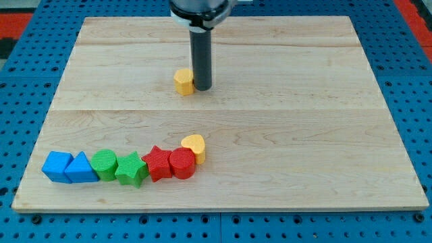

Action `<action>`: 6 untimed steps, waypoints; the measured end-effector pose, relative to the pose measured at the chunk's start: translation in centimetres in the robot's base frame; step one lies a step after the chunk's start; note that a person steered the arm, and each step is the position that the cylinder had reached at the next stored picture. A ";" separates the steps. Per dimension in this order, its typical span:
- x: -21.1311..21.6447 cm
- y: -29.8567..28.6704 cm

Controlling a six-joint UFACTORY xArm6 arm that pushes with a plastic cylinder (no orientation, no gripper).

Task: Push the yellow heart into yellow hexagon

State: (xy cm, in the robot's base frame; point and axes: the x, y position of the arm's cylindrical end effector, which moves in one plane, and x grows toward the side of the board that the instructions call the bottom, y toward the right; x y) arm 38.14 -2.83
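The yellow hexagon (pixel 183 82) lies a little above the middle of the wooden board (pixel 283 135). My tip (pixel 202 88) stands right beside it, on the hexagon's right side, touching or nearly touching it. The yellow heart (pixel 194 146) lies lower on the board, well below the hexagon, at the right end of a row of blocks, touching the red cylinder (pixel 181 163).
A row of blocks runs along the board's lower left: blue cube (pixel 57 166), blue triangle (pixel 82 169), green cylinder (pixel 104 164), green star (pixel 131 169), red star (pixel 157 163), then the red cylinder. A blue pegboard (pixel 27 67) surrounds the board.
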 end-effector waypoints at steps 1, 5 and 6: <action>-0.4 -2.7; 7.4 5.5; 14.0 8.6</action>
State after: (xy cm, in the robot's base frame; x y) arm 52.13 5.77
